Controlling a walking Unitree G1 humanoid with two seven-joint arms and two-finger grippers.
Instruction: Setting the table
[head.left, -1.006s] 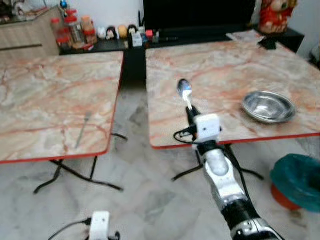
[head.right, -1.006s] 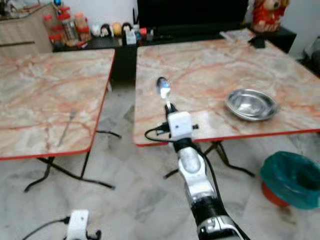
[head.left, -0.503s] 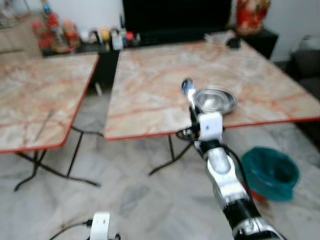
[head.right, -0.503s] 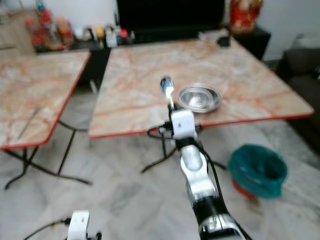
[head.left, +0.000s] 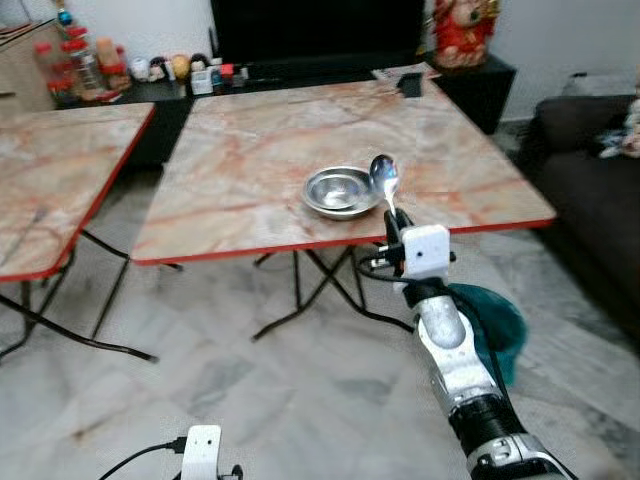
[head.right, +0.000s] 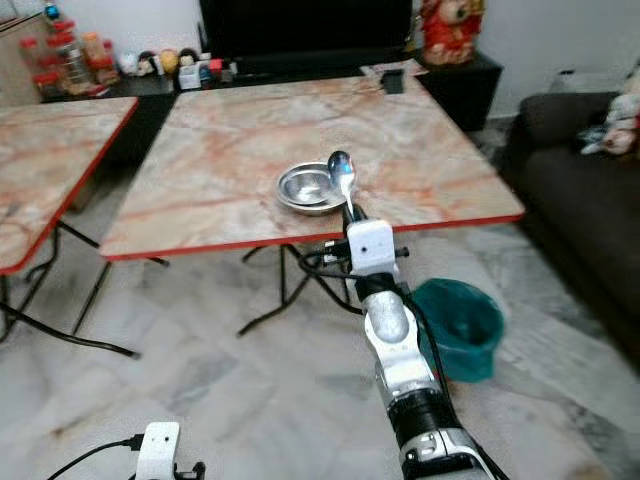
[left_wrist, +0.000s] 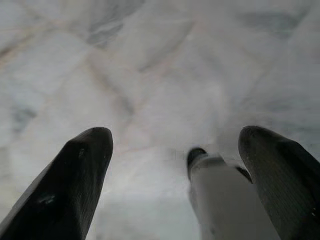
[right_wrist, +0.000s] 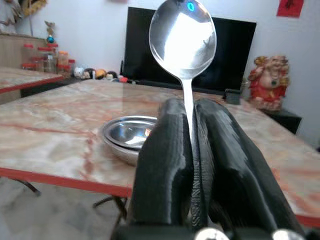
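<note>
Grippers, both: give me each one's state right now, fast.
Left gripper: open, holding nothing, pointed at the floor.
Right gripper: shut on the spoon, bowl end forward.

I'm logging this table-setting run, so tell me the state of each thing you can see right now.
Spoon: nearly level, clamped in the right gripper.
Bowl: upright on the table, looks empty.
Left gripper: open, hanging over the floor.
Bin: on the floor, open-topped.

Silver right arm (head.left: 448, 345), white wrist block, black cable, black fingers (right_wrist: 165, 165).
</note>
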